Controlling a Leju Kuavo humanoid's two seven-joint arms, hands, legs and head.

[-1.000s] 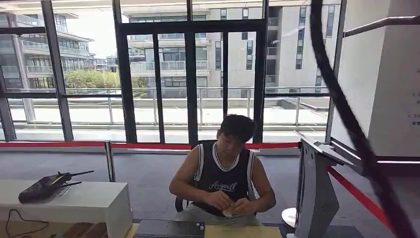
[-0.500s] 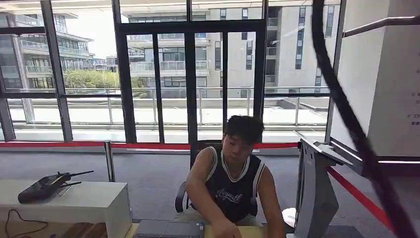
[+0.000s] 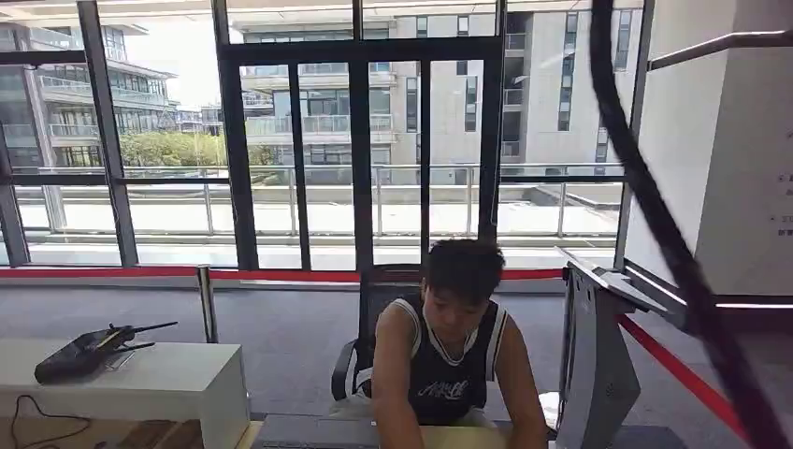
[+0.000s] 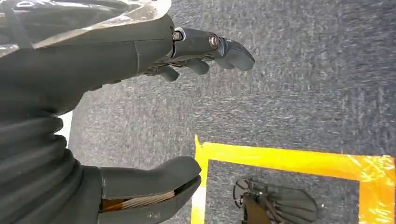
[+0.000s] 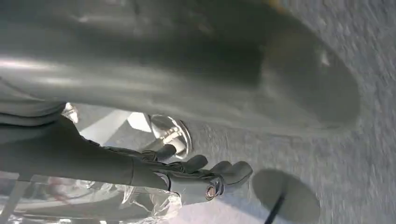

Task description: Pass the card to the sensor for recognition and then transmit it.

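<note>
Card not discernible. Person [image 3: 449, 374] now leans further fwd/down vs 0.5 s ago. Left hand [image 4: 154, 116] & right hand [image 5: 187, 172]: fingers spread, holding nothing, above carpet.

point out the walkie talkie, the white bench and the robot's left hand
walkie talkie [image 3: 82, 354], head view, on its dark body
white bench [image 3: 178, 382], head view, on its bare top
left hand [image 4: 116, 56], left wrist view, on its back

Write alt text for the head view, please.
A seated person in a dark sleeveless jersey leans forward over a wooden desk, before tall windows. A grey kiosk stands beside them, with a white bench across the room.
</note>
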